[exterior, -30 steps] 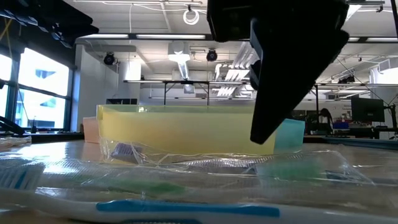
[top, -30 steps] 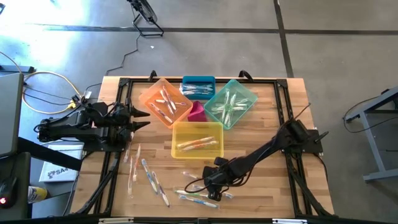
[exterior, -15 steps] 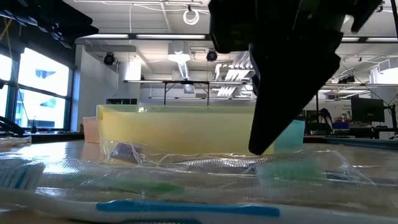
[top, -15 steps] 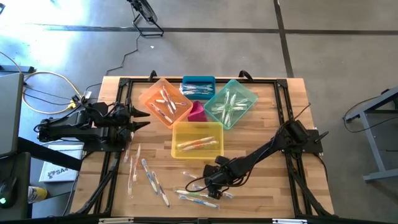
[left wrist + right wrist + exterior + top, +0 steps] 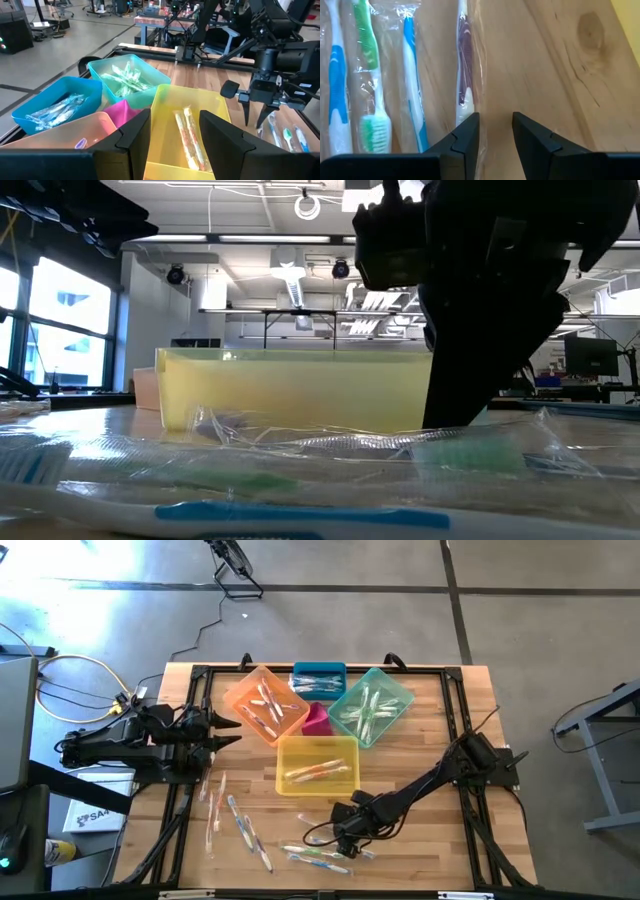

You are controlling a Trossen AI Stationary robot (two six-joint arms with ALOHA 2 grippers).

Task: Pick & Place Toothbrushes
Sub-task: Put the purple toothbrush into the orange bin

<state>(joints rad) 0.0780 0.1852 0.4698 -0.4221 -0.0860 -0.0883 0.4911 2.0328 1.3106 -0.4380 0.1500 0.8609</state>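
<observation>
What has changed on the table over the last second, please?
The right gripper has dropped lower over the loose toothbrushes near the table's front edge, its fingers open and holding nothing. The left gripper, the yellow bin and the other bins have not moved.

Right claw (image 5: 335, 833) over loose toothbrushes (image 5: 318, 856)
</observation>
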